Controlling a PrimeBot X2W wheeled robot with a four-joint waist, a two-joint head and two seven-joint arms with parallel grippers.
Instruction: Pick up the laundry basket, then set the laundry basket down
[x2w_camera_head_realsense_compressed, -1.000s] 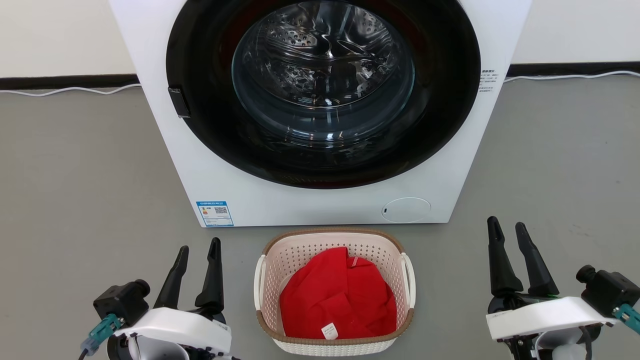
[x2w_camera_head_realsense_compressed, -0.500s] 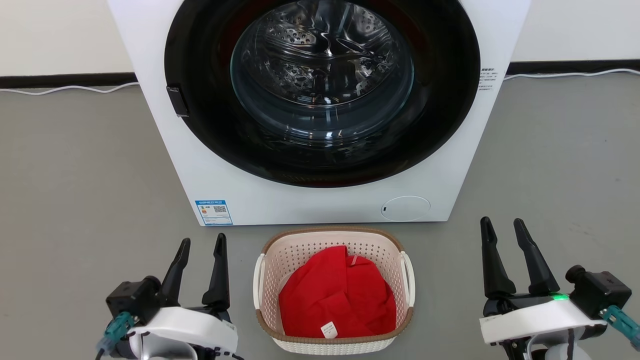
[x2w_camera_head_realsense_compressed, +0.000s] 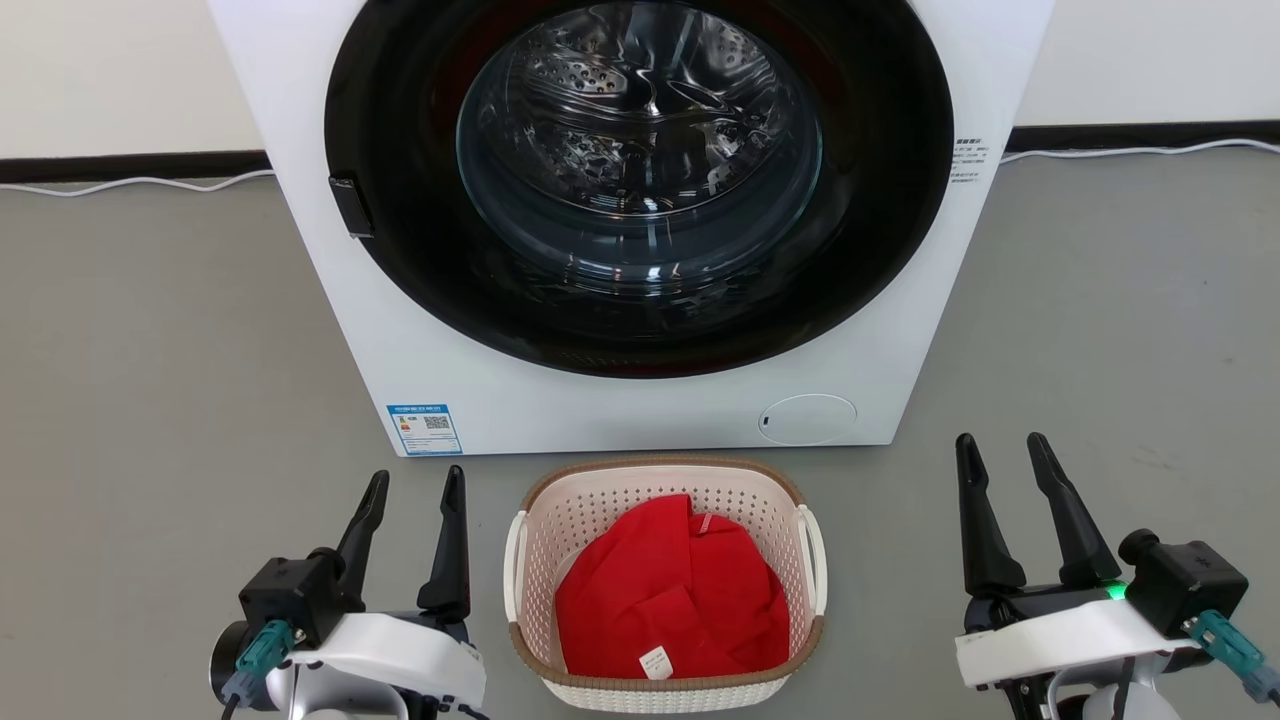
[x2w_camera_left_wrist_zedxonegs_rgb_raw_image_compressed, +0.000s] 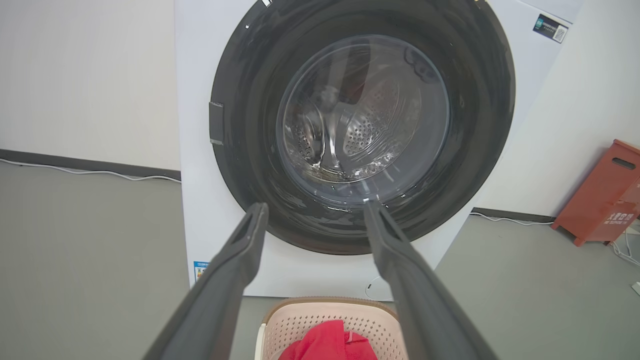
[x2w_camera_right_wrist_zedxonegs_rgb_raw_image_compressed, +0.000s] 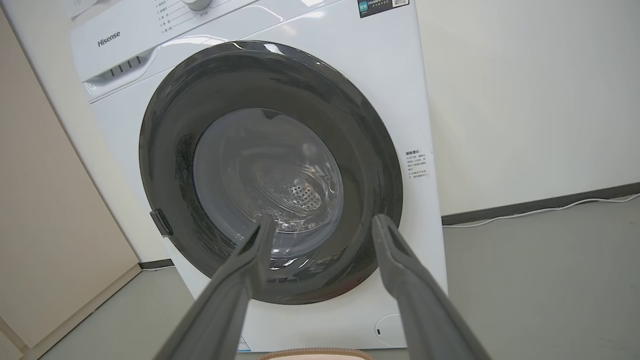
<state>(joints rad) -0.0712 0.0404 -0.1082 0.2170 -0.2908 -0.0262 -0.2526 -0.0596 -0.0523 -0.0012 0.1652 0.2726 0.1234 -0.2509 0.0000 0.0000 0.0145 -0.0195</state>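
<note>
Left gripper (x2w_camera_head_realsense_compressed: 418, 478) released, empty | right gripper (x2w_camera_head_realsense_compressed: 1001, 445) released, empty | laundry basket (x2w_camera_head_realsense_compressed: 590, 505) on floor (x2w_camera_head_realsense_compressed: 150, 400) between both, nearer left, untouched | red cloth (x2w_camera_head_realsense_compressed: 670, 600) inside.

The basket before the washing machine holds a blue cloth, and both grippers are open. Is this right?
No. The cloth is red, not blue, as the head view shows. The basket is before the washing machine, and the left gripper and right gripper are open.
</note>
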